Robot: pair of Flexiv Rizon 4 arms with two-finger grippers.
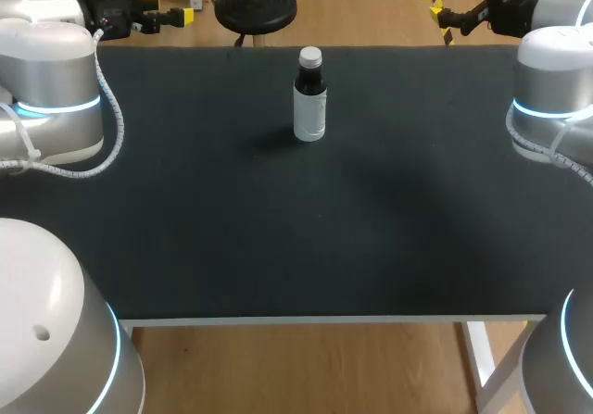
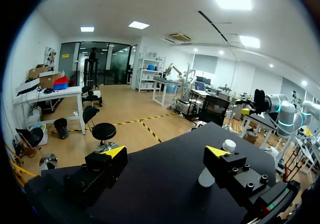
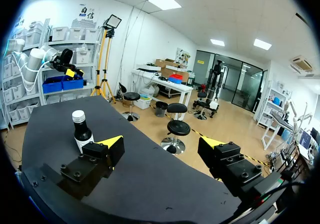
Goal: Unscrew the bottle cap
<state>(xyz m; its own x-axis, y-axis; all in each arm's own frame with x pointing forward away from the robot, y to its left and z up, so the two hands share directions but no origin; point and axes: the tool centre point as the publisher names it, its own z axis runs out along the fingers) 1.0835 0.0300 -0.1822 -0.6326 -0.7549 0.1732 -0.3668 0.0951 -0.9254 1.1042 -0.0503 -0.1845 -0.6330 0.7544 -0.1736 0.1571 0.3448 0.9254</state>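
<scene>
Bottle (image 1: 309, 108), cap (image 1: 310, 57) on, upright on tabletop (image 1: 278, 238) — ahead of left end effector (image 2: 165, 153) and right end effector (image 3: 161, 143), well apart. Both wide open — empty.

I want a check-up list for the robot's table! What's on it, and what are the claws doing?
Surface: black table, flat and dark.
Job's things: dark bottle with a white label, upright near the far middle; white cap on top.
Clutter: nothing seen.
Claws: left claw open, holding nothing; right claw open, holding nothing; both apart from the bottle.
Cables: white coiled cable along the left arm.
Surroundings: nobody reaches over the table.
</scene>
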